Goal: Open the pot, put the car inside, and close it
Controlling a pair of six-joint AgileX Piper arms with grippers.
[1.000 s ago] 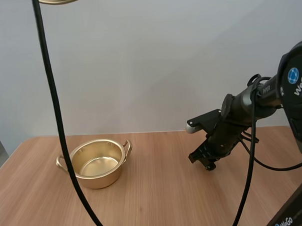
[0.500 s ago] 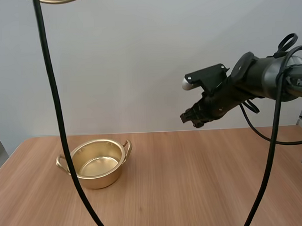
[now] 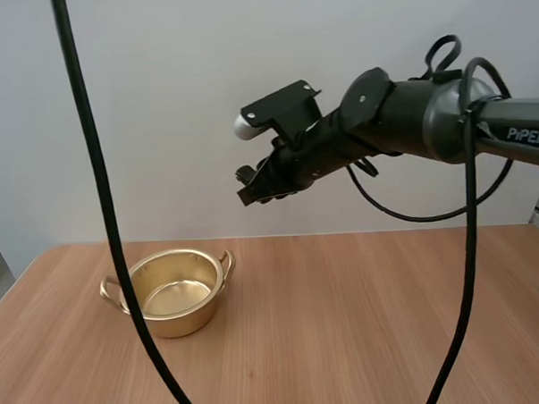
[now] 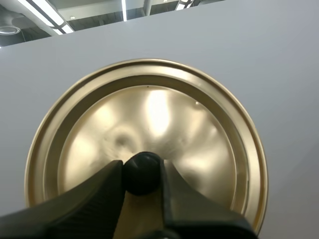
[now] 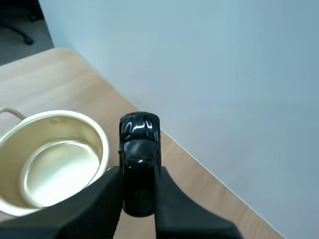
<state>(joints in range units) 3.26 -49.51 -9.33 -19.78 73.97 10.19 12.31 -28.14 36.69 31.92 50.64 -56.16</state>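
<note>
The table (image 3: 346, 324) is pale wood with a straight grain. A plain light grey wall (image 3: 159, 126) rises right behind its far edge. The open gold pot (image 3: 170, 291) stands on the left part of the table, nearer the far edge than the front, with its two loop handles out to the sides. A wide stretch of wood runs to its right and in front of it.

White letters reading "PiPER" (image 3: 528, 135) run along the right arm (image 3: 427, 119), which reaches leftward high over the table. The right gripper (image 5: 138, 180) hangs in the air above the pot and to its right. Its fingers are set narrow and pinch a glossy black toy car (image 5: 140, 142) by its sides, and one end of the car sticks out past the fingertips. From the right wrist view the car lies just off the pot's rim, over wood.

The left gripper (image 4: 142, 173) is clamped on the black knob (image 4: 143, 167) of the gold lid (image 4: 199, 124), which is held up against the grey wall.
</note>
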